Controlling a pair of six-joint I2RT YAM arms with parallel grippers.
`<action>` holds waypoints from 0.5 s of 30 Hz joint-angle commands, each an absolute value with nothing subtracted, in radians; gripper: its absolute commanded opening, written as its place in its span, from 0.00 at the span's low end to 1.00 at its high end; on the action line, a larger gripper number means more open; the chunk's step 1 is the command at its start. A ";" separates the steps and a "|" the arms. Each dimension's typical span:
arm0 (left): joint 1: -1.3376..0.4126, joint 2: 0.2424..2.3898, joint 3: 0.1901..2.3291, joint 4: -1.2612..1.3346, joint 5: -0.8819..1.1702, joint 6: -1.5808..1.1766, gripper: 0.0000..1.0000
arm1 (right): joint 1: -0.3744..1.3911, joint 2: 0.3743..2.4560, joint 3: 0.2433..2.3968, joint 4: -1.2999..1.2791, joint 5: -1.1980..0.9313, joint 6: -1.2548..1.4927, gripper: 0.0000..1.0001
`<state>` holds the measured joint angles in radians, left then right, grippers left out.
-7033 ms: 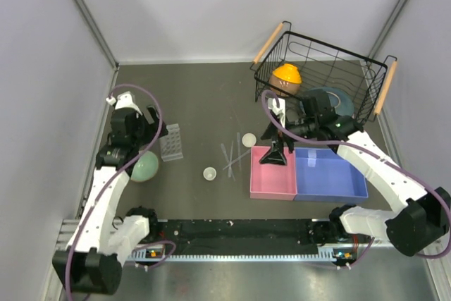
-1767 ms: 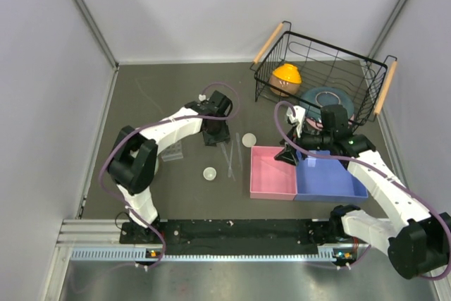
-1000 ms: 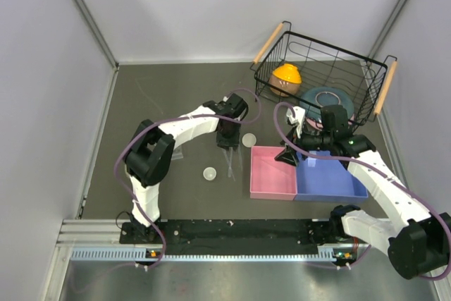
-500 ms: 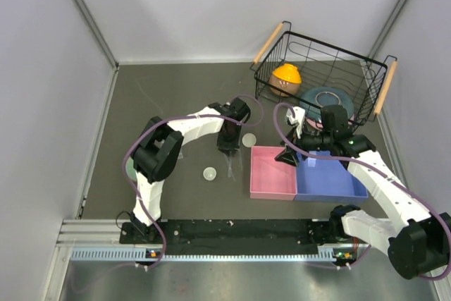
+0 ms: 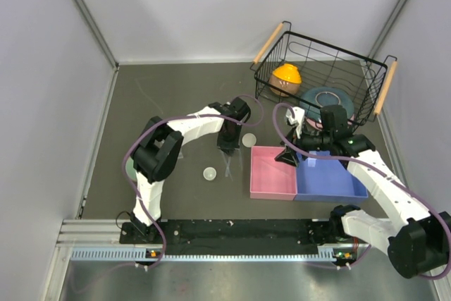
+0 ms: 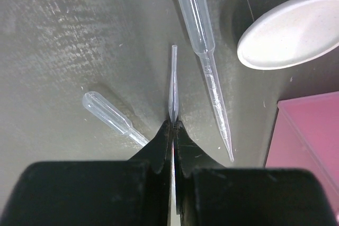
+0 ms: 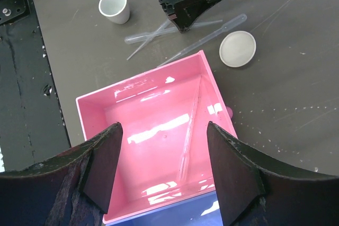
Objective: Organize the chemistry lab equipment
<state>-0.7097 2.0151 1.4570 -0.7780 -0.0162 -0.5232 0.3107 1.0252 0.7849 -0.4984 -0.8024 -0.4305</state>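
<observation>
The left gripper (image 6: 173, 125) is pinched tight on the thin stem of a pipette (image 6: 173, 86), low over the grey table (image 6: 63, 35), with the stem pointing to 12 o'clock in the wrist view. A second pipette (image 6: 204, 51) lies just beside it at 1 o'clock, bulb end farthest away, and a third pipette (image 6: 108, 114) lies at 9 o'clock. A flat white dish (image 6: 288, 38) sits at 2 o'clock, near the corner of the pink tray (image 6: 310, 136). From above, a white cup (image 5: 209, 173) stands at 7 o'clock from that gripper. The right gripper (image 7: 163, 136) hovers over the pink tray with fingers spread wide, holding nothing. A fourth pipette (image 7: 189, 130) lies inside the tray, toward its 3 o'clock side.
</observation>
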 commanded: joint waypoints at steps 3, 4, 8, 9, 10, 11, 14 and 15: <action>-0.713 1.878 1.456 -0.749 -0.032 -0.554 0.00 | 0.301 1.049 0.784 -0.494 -0.841 -0.468 0.66; -0.713 1.856 1.442 -0.738 -0.026 -0.566 0.00 | 0.299 1.052 0.784 -0.495 -0.845 -0.469 0.66; -0.713 1.717 1.326 -0.670 -0.005 -0.594 0.00 | 0.299 1.058 0.772 -0.500 -0.911 -0.479 0.74; -0.713 1.689 1.303 -0.635 -0.005 -0.598 0.00 | 0.301 1.061 0.767 -0.500 -0.946 -0.482 0.77; -0.713 1.633 1.254 -0.620 0.026 -0.609 0.00 | 0.301 1.069 0.765 -0.502 -0.963 -0.482 0.79; -0.713 1.602 1.227 -0.595 0.035 -0.615 0.00 | 0.301 1.077 0.767 -0.505 -0.995 -0.480 0.79; -0.713 1.459 1.096 -0.413 0.089 -0.652 0.00 | 0.308 1.120 0.831 -0.535 -1.058 -0.436 0.80; -0.713 1.380 1.019 -0.353 0.106 -0.678 0.00 | 0.314 1.133 0.856 -0.551 -1.068 -0.428 0.80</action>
